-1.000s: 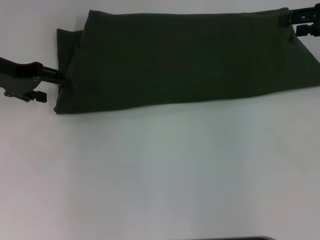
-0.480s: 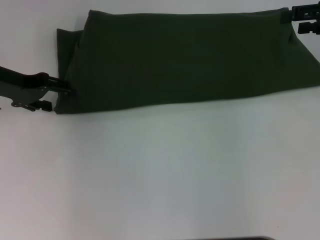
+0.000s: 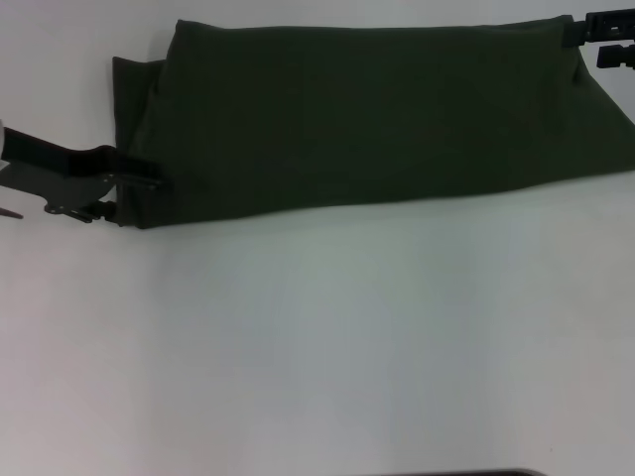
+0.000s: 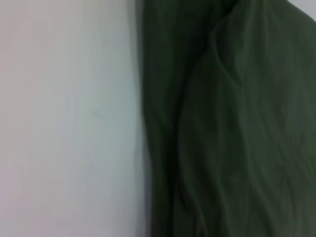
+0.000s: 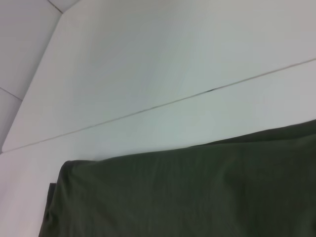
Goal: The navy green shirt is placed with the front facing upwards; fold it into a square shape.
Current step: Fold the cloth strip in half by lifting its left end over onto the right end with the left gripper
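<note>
One navy green shirt (image 3: 367, 114), two grippers touching it.

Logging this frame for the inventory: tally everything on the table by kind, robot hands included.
Shirts: 1, the navy green shirt, folded into a long band.
Robot hands: 2, the left hand at the shirt's left end and the right hand at its far right corner.
Total: 3.

head cam: looks down on the counter (image 3: 327, 347) from above | wrist cams: both close-in | shared: the navy green shirt (image 3: 377, 119) in all three
</note>
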`<state>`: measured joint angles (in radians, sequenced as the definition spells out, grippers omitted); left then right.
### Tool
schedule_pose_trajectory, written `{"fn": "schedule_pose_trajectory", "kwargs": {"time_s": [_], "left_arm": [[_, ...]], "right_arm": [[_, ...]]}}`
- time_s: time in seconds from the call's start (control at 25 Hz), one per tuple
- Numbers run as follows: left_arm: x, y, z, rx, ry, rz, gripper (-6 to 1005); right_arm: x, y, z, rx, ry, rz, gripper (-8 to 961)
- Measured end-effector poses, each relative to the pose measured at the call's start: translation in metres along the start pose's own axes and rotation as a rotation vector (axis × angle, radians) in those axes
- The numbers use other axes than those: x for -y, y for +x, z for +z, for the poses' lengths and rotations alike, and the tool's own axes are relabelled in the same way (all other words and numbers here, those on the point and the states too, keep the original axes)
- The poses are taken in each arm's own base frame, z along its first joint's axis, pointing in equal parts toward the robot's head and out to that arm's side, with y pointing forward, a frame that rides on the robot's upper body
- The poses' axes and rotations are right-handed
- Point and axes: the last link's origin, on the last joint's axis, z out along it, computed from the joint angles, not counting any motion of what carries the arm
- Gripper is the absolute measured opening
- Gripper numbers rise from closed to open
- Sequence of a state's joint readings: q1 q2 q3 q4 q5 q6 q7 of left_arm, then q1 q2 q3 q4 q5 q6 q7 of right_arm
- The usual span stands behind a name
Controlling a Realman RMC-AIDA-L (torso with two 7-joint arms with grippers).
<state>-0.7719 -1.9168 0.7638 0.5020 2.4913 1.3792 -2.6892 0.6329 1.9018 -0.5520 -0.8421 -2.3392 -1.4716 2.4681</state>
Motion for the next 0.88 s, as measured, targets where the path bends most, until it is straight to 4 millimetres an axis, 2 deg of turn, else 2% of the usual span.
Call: {"fn": "schedule_pose_trajectory", "kwargs": {"time_s": [0.36,0.8,0.88], "left_arm": [[-0.005,-0.0003,0.0049,0.001,-0.006,0.004,804],[-0.0055,0.0052,0.0082,0.002,0.072,0.074,639],[-0.0071,0.0056,0.0067,0.006,0.071,0.09,476]], "right_arm": [[0.0007,-0.0007,-0.0011,0.009,-0.002,0.006,856],[0.0,-0.0004,-0.0063,0.043,-0.046,0.033,856],[0.001,-0.0001,-0.0078,0.048,-0.048,0.039,856]]}}
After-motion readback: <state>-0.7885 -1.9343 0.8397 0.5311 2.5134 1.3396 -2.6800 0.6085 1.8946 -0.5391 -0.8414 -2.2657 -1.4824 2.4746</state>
